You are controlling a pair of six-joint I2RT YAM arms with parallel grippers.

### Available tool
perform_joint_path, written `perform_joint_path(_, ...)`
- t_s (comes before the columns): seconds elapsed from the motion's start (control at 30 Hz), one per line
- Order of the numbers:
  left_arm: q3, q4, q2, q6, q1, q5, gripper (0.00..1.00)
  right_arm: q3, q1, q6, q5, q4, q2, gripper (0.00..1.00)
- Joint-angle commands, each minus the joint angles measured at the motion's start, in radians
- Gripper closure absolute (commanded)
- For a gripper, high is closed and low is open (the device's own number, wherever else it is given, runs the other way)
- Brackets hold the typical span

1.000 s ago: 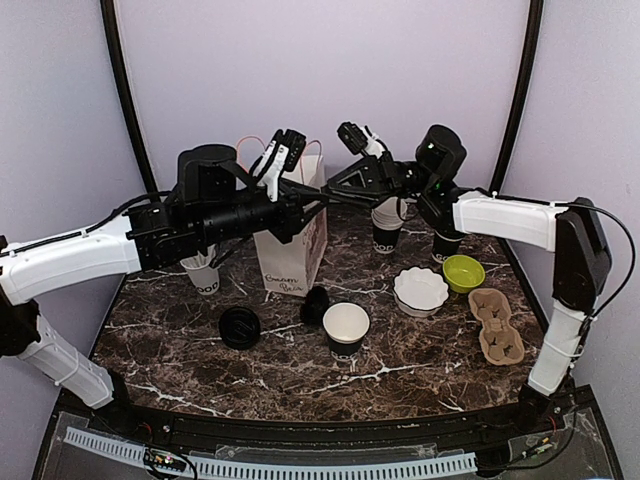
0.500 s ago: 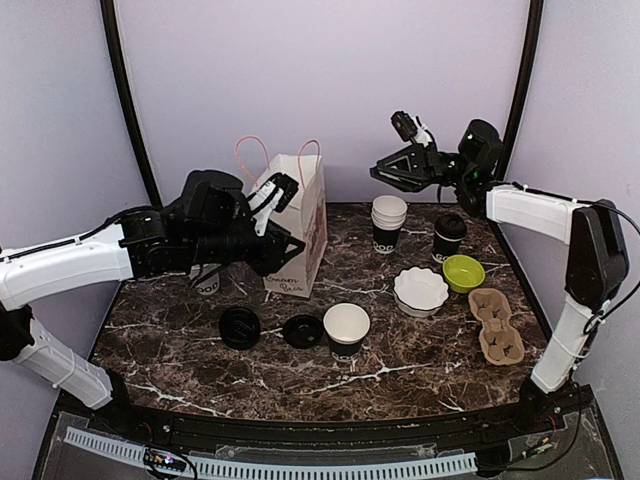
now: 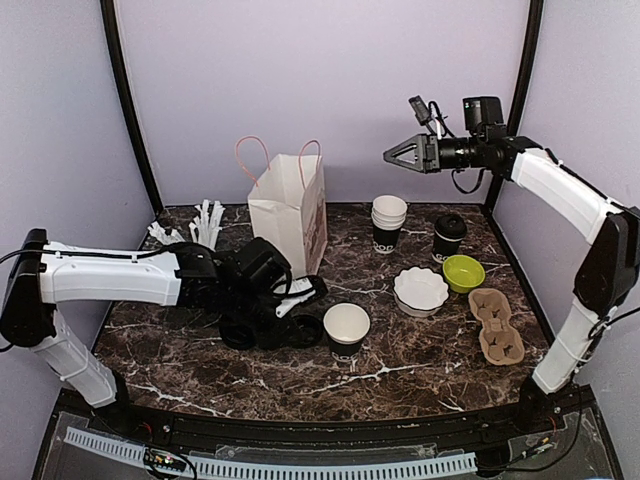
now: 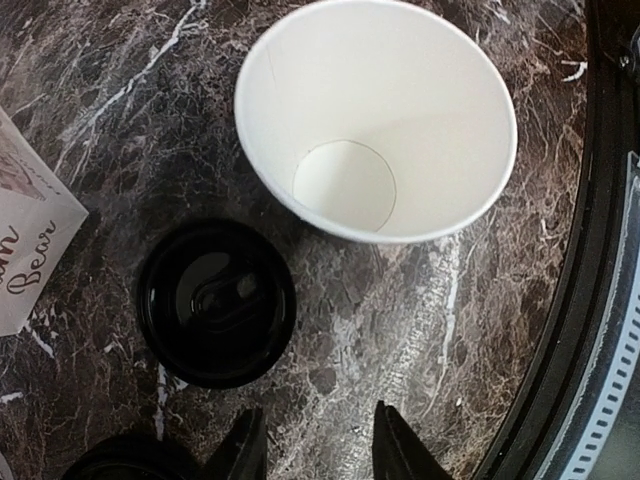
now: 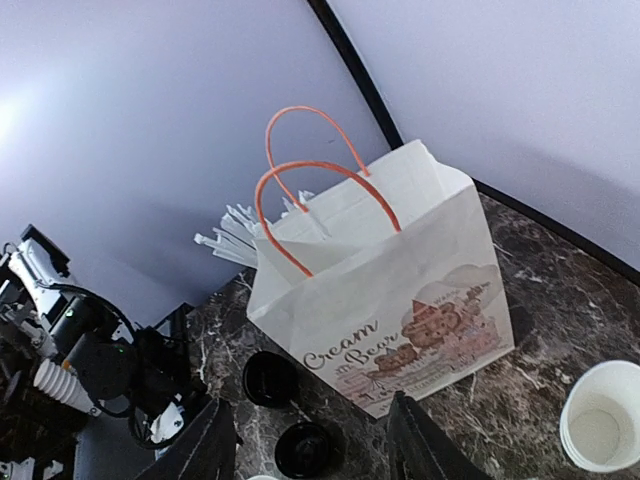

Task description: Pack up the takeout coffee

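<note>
Left gripper [image 4: 318, 448] is partly open and empty, low over the table [image 3: 420, 362], right gripper [image 5: 312, 442] hangs open up high, off to the right of the paper bag [image 3: 290, 215], and the takeout coffee [image 3: 449, 238] stands lidded at the back right near the green bowl [image 3: 463, 272], with a loose black lid [image 4: 215, 302] by the left gripper.

Your left wrist view crops the paper bag [image 4: 25, 250] at its edge, and also a black lid [image 4: 125, 462] in front of the bag. Right of the bag, the takeout coffee [image 3: 449, 238] shows lettering too small to read.
</note>
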Motion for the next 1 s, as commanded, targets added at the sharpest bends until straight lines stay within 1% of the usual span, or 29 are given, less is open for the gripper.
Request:
perform_joint_path(0.0, -0.030, 0.020, 0.013, 0.111, -0.010, 0.039, 0.62, -0.014, 0.004, -0.286, 0.266, -0.252, -0.066, 0.45)
perform_joint_path(0.1, -0.038, 0.047, 0.045, 0.132, -0.018, 0.025, 0.60, -0.042, 0.004, -0.316, 0.314, -0.261, -0.098, 0.41)
perform_joint_path(0.33, -0.030, 0.108, 0.122, 0.209, -0.031, -0.031, 0.59, -0.059, 0.004, -0.319, 0.308, -0.262, -0.122, 0.39)
perform_joint_path(0.63, -0.019, 0.138, 0.201, 0.267, -0.044, -0.055, 0.67, -0.053, 0.004, -0.318, 0.295, -0.268, -0.113, 0.38)
perform_joint_path(0.9, -0.030, 0.166, 0.238, 0.308, -0.061, -0.191, 0.74, -0.029, 0.004, -0.316, 0.280, -0.279, -0.102, 0.38)
perform_joint_path(0.97, -0.030, 0.170, 0.249, 0.315, -0.067, -0.215, 0.78, -0.034, 0.004, -0.313, 0.274, -0.274, -0.101, 0.38)
